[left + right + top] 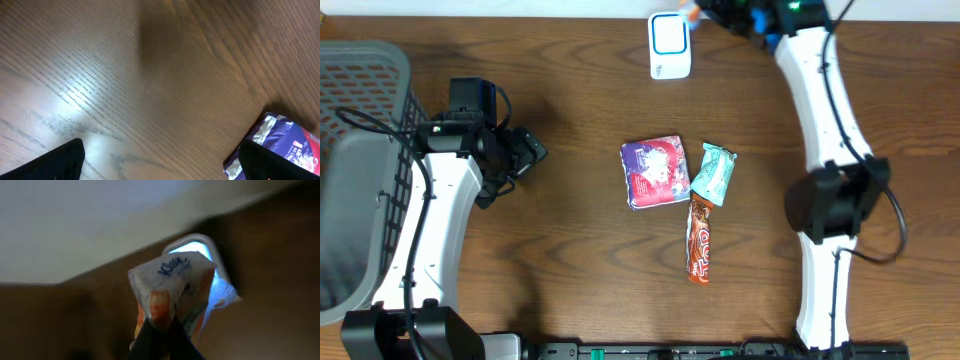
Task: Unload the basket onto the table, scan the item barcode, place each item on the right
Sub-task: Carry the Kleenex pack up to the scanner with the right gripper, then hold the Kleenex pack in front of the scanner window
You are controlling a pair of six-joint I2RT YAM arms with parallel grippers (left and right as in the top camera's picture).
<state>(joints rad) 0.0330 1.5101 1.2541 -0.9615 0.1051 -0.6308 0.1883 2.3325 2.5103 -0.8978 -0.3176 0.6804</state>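
In the right wrist view my right gripper point(161, 322) is shut on a white and orange Kleenex tissue pack point(172, 280). It holds the pack up in front of the white scanner point(200, 247), whose window glows blue. From overhead, the scanner point(670, 45) stands at the table's far edge, with the right gripper point(715, 12) just to its right and only a sliver of the pack showing. My left gripper point(535, 150) hangs open over bare wood at the left, nothing between its fingers point(55, 160).
A purple and red square packet point(655, 173) lies mid-table, and its corner shows by the left gripper's right finger point(290, 142). A teal packet point(714, 174) and a red-brown bar point(699, 238) lie beside it. A grey basket point(360, 150) stands at the left edge.
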